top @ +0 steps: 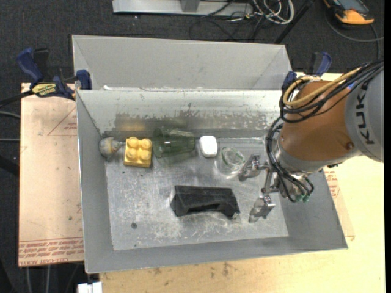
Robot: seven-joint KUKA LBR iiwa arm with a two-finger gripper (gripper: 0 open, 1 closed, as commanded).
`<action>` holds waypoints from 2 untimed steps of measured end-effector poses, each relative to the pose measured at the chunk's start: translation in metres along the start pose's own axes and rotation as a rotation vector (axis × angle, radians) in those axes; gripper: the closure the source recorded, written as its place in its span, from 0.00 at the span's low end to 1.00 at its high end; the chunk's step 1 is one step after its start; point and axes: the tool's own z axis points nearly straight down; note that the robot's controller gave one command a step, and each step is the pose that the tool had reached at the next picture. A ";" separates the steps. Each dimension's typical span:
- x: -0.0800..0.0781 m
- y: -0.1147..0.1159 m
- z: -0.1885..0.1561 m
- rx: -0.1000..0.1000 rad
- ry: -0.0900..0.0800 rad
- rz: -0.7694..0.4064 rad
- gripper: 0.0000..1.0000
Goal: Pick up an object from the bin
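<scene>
My claw (256, 189) hangs open and empty at 4 o'clock in the grey metal bin (140, 221), so I would best slide toward 9 o'clock, straddle the flat black plastic block (204, 201) just beside it, then close low and square.

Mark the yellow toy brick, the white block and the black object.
yellow toy brick (138, 152), camera view, on its studded top.
white block (208, 146), camera view, its top face.
black object (204, 201), camera view, its middle.

One yellow brick (138, 152), five other single items
</scene>
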 end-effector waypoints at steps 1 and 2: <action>-0.026 0.022 0.041 0.000 -0.006 -0.075 0.00; -0.024 0.051 0.081 0.011 -0.022 -0.247 1.00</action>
